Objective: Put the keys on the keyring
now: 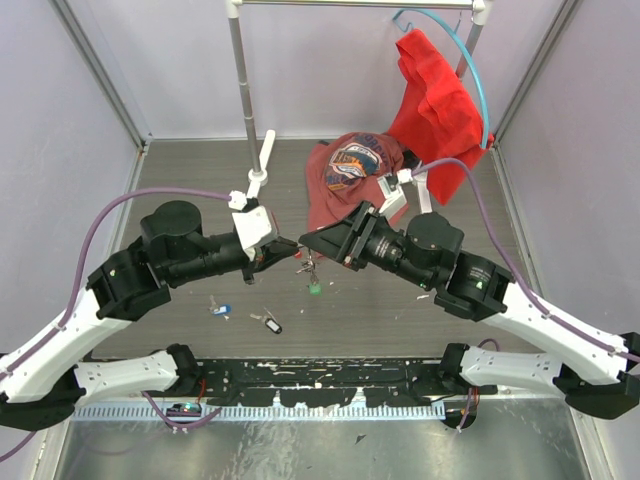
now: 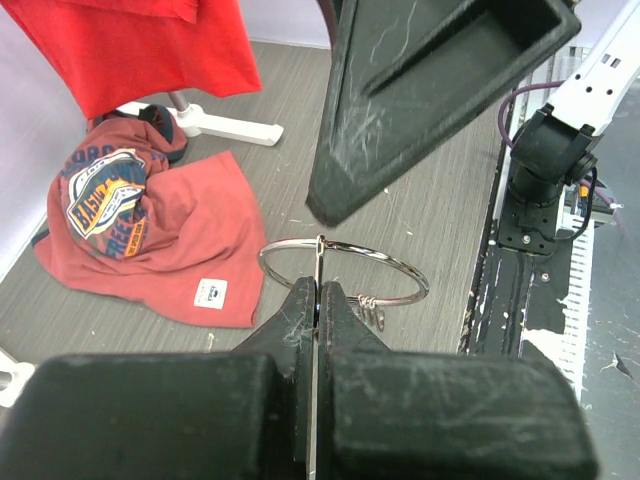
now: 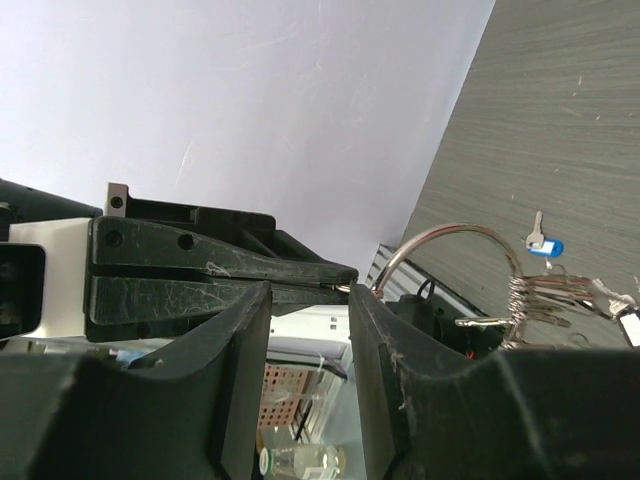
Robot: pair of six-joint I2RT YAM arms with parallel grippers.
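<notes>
The keyring (image 2: 392,272), a thin silver wire ring, hangs above the table between my two grippers. My left gripper (image 2: 320,287) is shut on the ring's wire. Several keys (image 3: 560,293) and a green tag (image 1: 315,289) dangle from the ring. My right gripper (image 3: 310,290) stands open, its fingertips right at the left gripper's tip and at the ring's end, with nothing between its jaws. In the top view the left gripper (image 1: 284,250) and right gripper (image 1: 308,241) meet tip to tip. Two loose keys lie on the table: a blue-tagged one (image 1: 220,310) and a black-and-white one (image 1: 271,323).
A red printed T-shirt (image 1: 350,170) lies crumpled on the table behind the grippers. Another red garment (image 1: 435,100) hangs on a blue hanger from a rack with a metal pole (image 1: 240,70). A white stand foot (image 1: 263,160) sits at the pole's base.
</notes>
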